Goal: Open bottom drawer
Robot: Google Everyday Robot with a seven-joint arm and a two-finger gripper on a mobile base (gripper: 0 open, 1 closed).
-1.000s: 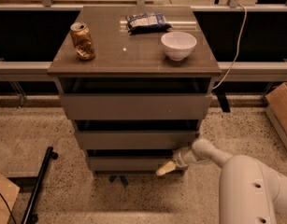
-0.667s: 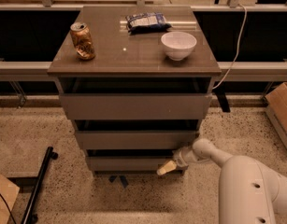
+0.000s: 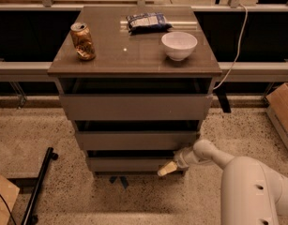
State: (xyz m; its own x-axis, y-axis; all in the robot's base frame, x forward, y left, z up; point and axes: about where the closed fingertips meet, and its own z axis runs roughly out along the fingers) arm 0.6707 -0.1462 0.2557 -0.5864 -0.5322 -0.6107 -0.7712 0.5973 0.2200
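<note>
Nearest, the white arm (image 3: 249, 186) reaches in from the lower right. Its gripper (image 3: 168, 169) sits low at the right end of the bottom drawer (image 3: 127, 164), at or just beside its front; whether it is spread or closed I cannot tell. The drawer, lowest in the cabinet (image 3: 134, 57), looks shut, so I judge the pull itself is yet to come. Beyond, a can (image 3: 83, 41), bowl (image 3: 179, 45) and bag (image 3: 147, 21) stand on top.

Cream hand (image 3: 166, 169) at grey-brown bottom drawer (image 3: 129, 163), white bowl (image 3: 179, 45)
</note>
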